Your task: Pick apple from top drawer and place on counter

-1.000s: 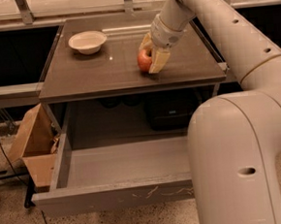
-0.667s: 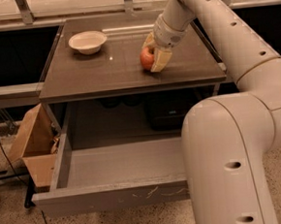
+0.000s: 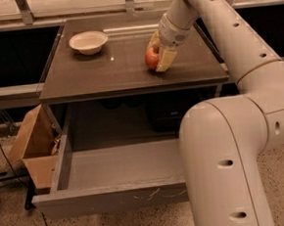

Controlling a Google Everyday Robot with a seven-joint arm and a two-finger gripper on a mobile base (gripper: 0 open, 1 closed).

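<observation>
The red apple (image 3: 151, 59) rests on the dark glossy counter (image 3: 99, 74), right of its middle. My gripper (image 3: 157, 59) reaches down from the white arm onto the counter, its pale fingers (image 3: 165, 59) around the apple, one on its right side and one behind it. The top drawer (image 3: 121, 165) is pulled out below the counter; its grey inside holds a black object at the back, and its front panel shows pale scratches. My arm's big white body hides the drawer's right part.
A white bowl (image 3: 88, 42) stands at the counter's back left. A brown cardboard box (image 3: 34, 148) stands on the floor left of the drawer. A railing runs behind the counter. A black cable lies on the floor at the left.
The gripper and apple have moved slightly right on the counter. The arm's near body has shifted slightly in view.
</observation>
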